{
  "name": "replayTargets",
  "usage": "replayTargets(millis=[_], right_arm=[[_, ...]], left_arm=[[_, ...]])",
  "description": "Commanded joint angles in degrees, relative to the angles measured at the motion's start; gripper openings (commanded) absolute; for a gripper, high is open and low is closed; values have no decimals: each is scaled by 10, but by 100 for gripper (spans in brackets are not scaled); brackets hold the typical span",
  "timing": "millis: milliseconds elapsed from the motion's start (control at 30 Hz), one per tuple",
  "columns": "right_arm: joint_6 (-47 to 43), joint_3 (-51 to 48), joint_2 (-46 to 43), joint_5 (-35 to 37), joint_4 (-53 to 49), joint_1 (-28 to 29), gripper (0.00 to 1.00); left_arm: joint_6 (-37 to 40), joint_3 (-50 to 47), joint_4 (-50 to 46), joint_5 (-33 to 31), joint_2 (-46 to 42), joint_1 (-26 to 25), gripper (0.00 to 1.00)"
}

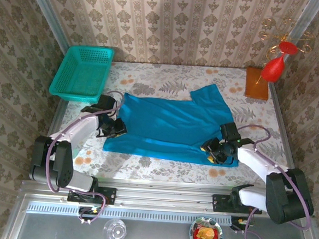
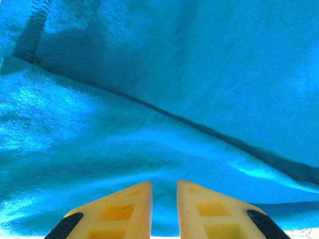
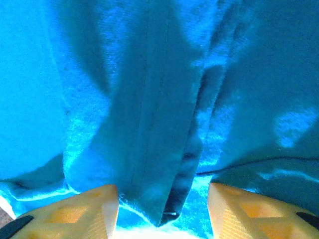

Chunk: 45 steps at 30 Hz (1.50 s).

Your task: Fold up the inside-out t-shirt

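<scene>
Reaching low: left fingers (image 2: 124, 209) part open above t-shirt (image 1: 170, 125) edge; right fingers (image 3: 75, 209) spread (straddling fold).

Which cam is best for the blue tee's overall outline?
Top external: the t-shirt lies spread on the table, its outline visible almost all round. Left wrist gives a close-up of cloth and a seam; right wrist, a bunched fold inside the right pincer.
</scene>
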Motion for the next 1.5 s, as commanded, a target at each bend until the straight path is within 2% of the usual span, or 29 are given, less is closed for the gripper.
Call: replayTargets(millis=[0, 200, 300, 400, 533, 667, 767, 867, 967, 1133, 1233, 1300, 1467], right_arm=[[37, -8, 8, -8, 44, 3, 47], [26, 28, 0, 21, 28, 4, 21], [10, 58, 20, 24, 23, 3, 13], [-8, 97, 65, 12, 23, 4, 10], [-48, 166, 148, 4, 7, 3, 11], [-95, 241, 216, -1, -32, 3, 24], [-131, 280, 231, -2, -59, 3, 36], [-167, 288, 207, 12, -73, 3, 43], [-191, 279, 171, 55, -115, 2, 51], [-198, 228, 114, 106, -159, -15, 72], [-196, 176, 97, 85, -127, -36, 85], [-194, 145, 97, 35, -75, -59, 92], [-183, 129, 122, -32, 8, -90, 97]], left_arm=[[3, 9, 1, 7, 5, -3, 19], [1, 9, -4, -4, -2, -4, 18], [6, 12, -12, -13, -5, -4, 18], [10, 11, -20, -19, -7, -4, 18], [8, 0, -19, -26, -15, -4, 18], [9, -5, -20, -30, -15, -4, 18], [9, -9, -17, -32, -14, -4, 19], [11, -8, -13, -28, -8, -4, 19], [16, -3, -10, -24, 4, -4, 19], [24, 6, -8, -19, 25, -6, 19], [25, 11, -6, -15, 34, -7, 19], [27, 15, -6, -13, 39, -9, 19], [29, 22, -8, -12, 46, -13, 19]])
